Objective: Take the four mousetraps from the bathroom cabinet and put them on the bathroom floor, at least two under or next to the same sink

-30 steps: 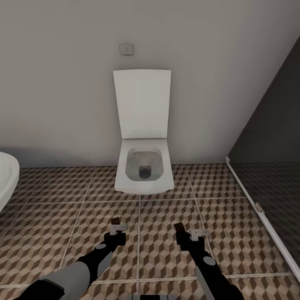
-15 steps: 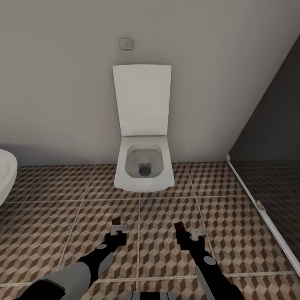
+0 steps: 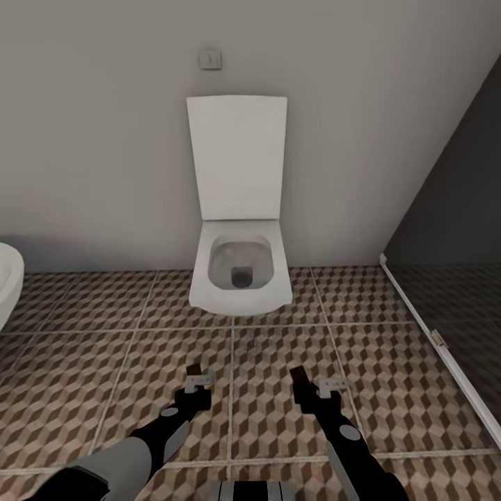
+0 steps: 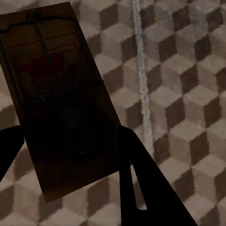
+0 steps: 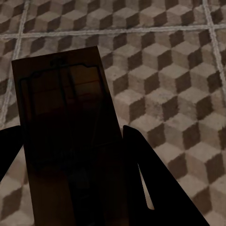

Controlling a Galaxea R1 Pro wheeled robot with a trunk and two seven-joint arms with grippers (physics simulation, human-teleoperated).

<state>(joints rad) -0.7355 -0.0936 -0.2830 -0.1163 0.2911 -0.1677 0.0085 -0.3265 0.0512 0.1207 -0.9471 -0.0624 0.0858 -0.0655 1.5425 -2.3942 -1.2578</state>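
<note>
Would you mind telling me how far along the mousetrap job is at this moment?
Partway. Each tool holds one mousetrap: the left tool grips a trap, the right tool another, both above the tiled floor facing the toilet. Neither trap is set down yet, and the edge of a white sink is visible at the far left.

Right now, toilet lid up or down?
Up. The toilet lid stands upright against the wall, and the open bowl shows below it.

You're looking down at the bathroom floor (image 3: 83,390), cube-patterned tiles with pale grout; a dark shower screen's white rail (image 3: 445,369) stands on it at your right.
</note>
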